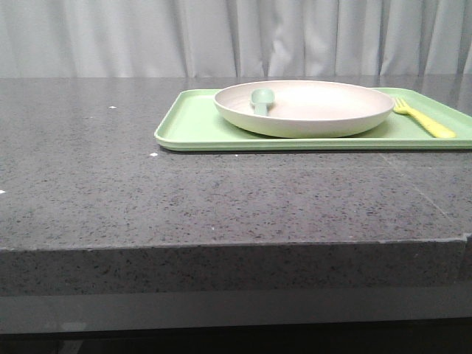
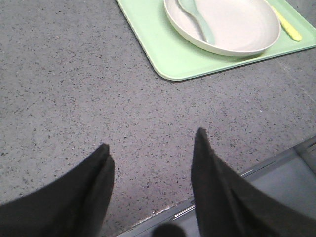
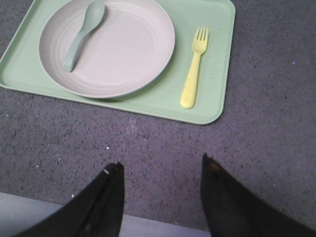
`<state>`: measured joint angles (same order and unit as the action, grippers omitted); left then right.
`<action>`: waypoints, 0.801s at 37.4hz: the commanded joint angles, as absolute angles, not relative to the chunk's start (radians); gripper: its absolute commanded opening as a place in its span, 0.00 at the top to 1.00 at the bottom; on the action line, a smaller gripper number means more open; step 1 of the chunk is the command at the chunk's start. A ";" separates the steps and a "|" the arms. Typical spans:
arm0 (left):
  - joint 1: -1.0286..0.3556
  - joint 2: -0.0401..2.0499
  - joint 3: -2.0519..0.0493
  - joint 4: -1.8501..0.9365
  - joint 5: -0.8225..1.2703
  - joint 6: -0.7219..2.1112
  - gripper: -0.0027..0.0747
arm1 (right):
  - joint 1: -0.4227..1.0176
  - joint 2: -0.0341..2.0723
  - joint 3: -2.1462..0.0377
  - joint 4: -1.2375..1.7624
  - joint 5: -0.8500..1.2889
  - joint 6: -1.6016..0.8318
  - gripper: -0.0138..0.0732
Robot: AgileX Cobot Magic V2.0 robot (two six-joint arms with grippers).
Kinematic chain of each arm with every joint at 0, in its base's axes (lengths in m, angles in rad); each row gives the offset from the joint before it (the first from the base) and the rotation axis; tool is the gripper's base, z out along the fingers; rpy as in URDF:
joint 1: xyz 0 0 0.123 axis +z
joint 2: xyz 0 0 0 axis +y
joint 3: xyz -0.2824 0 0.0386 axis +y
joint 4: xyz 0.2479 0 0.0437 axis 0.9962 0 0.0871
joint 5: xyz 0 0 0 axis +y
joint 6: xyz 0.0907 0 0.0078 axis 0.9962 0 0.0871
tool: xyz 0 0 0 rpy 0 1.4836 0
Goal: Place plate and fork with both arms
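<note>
The cream-beige plate [image 1: 304,108] [image 2: 224,25] [image 3: 106,46] rests on a light-green tray [image 1: 192,129] [image 2: 165,54] [image 3: 217,59] at the table's back right. A pale grey-green spoon [image 1: 261,99] [image 3: 83,33] lies inside the plate. The yellow fork [image 1: 425,119] [image 2: 287,24] [image 3: 194,73] lies on the tray, to the right of the plate. My left gripper [image 2: 152,138] hangs open over bare tabletop near the front edge, well short of the tray. My right gripper [image 3: 163,163] is open too, above the table in front of the tray. Neither gripper shows in the front view.
The grey speckled stone table [image 1: 184,192] runs left of the tray and in front of it. Its front edge [image 1: 221,247] lies close under both grippers. White curtains [image 1: 221,33] hang behind the table.
</note>
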<state>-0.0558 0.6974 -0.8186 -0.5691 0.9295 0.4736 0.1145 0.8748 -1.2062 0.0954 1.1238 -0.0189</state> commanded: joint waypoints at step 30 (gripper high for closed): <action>-0.052 0.695 -0.844 -0.331 0.808 0.281 0.90 | 0.113 0.535 -0.970 0.078 1.021 -0.032 0.80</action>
<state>-0.0558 0.6974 -0.8186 -0.3185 0.8908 0.2987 0.1145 0.5295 -0.9498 0.0874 1.0986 -0.0226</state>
